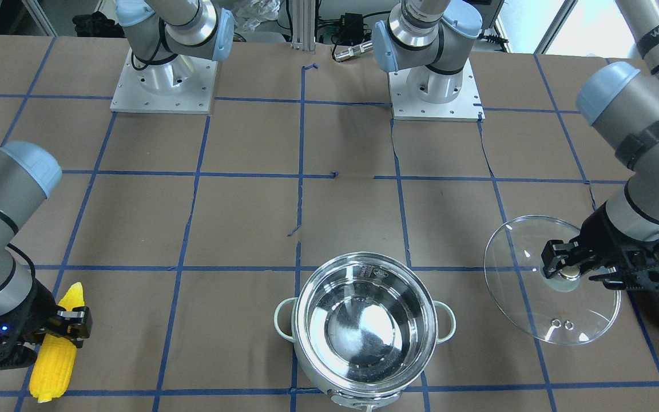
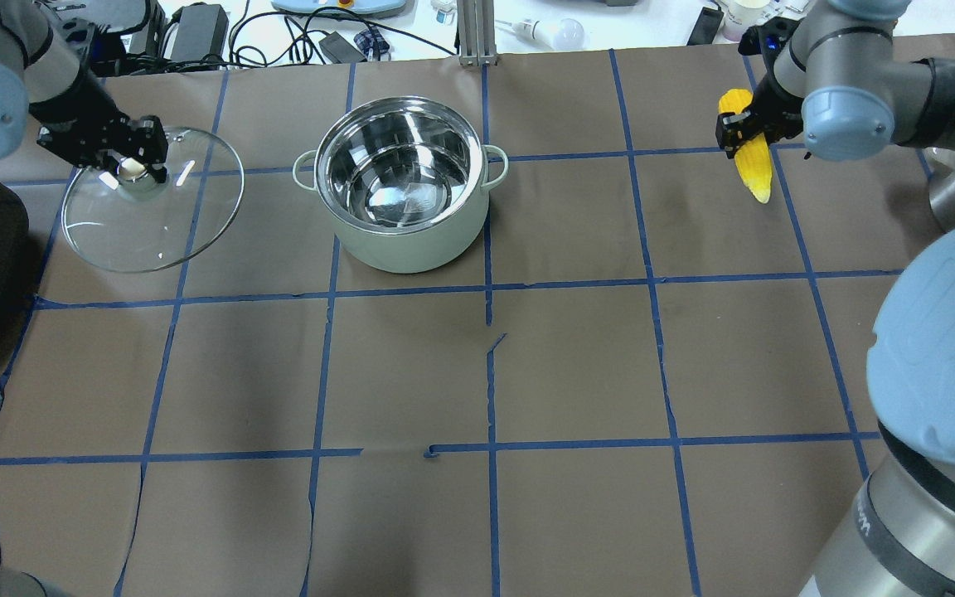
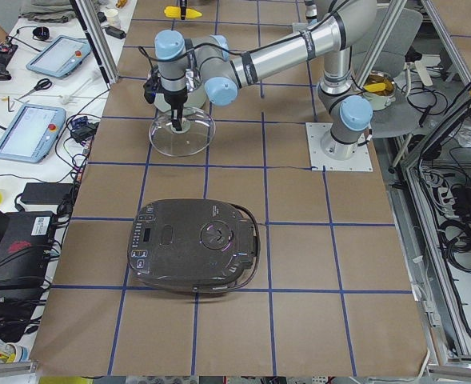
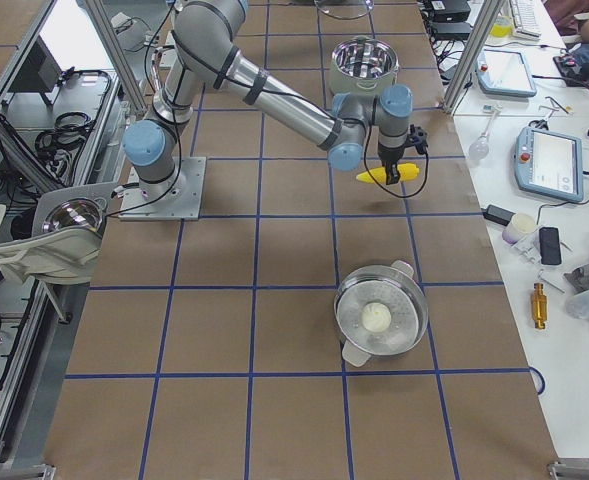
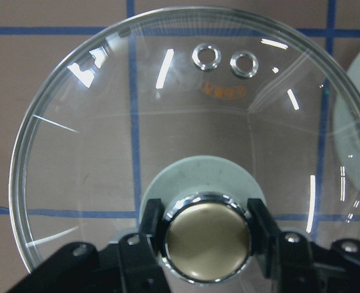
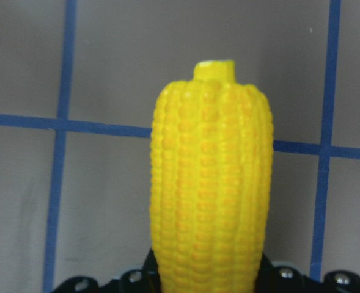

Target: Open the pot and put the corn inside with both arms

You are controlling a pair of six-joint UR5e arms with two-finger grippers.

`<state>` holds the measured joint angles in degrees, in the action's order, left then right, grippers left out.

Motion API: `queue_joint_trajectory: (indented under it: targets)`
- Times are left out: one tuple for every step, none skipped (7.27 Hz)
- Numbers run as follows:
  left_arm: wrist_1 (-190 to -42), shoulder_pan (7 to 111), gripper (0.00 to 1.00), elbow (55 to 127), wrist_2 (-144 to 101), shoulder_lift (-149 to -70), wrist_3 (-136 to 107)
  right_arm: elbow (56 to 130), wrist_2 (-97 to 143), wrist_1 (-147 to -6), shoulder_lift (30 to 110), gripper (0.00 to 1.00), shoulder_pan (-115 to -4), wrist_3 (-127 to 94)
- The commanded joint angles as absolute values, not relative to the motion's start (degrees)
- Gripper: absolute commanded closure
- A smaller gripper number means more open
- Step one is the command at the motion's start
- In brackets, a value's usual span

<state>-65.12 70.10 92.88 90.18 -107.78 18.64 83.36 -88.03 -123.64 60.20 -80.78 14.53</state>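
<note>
Lid in one pincer, corn in the other

The left pincer (image 1: 567, 273) is closed tight on the gold knob (image 5: 207, 244) of the glass lid (image 1: 541, 315), with one finger on each side of the knob. The right pincer (image 1: 58, 327) is closed around the middle of the yellow corn (image 1: 54, 363), and both ends of the corn stick out past its fingers. The pot (image 2: 411, 245) stands open on the brown table (image 2: 577, 365), between the two pincers and well apart from both. There is no corn in it.
</note>
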Motion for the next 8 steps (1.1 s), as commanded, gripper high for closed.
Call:
queue_joint_trajectory:
  targets:
    - [-51.2,66.72,0.67,104.54,89.91,-107.14,23.46,72.39,-91.83,-112.99,61.26,1.0,-93.54,-1.41]
    - [-49.85,65.75,0.67,106.85,89.74,-107.14,22.77,67.29,-91.93,-108.15,60.65,1.0,-98.56,-6.02]
    - [-49.49,65.39,0.67,108.09,89.39,-107.23,22.94,63.41,-92.28,-106.71,58.47,1.0,-104.44,-12.24]
    - [-47.92,64.52,0.67,108.45,89.3,-107.84,23.03,59.63,-92.29,-106.7,54.71,1.0,-108.85,-17.7]
    - [-47.81,64.42,0.67,109.07,89.21,-108.1,22.68,57.59,-92.11,-106.87,52.15,1.0,-111.59,-20.71]
    - [-47.73,64.42,0.67,109.86,88.86,-108.28,22.59,57.57,-91.59,-107.48,50.47,1.0,-113.36,-22.13]
    - [-47.72,64.34,0.66,109.95,87.99,-108.37,22.59,57.57,-91.41,-108.27,48.97,1.0,-114.42,-22.32]
    - [-47.81,64.34,0.59,109.95,87.98,-108.63,22.5,57.57,-90.88,-110.2,47.56,1.0,-114.61,-22.24]
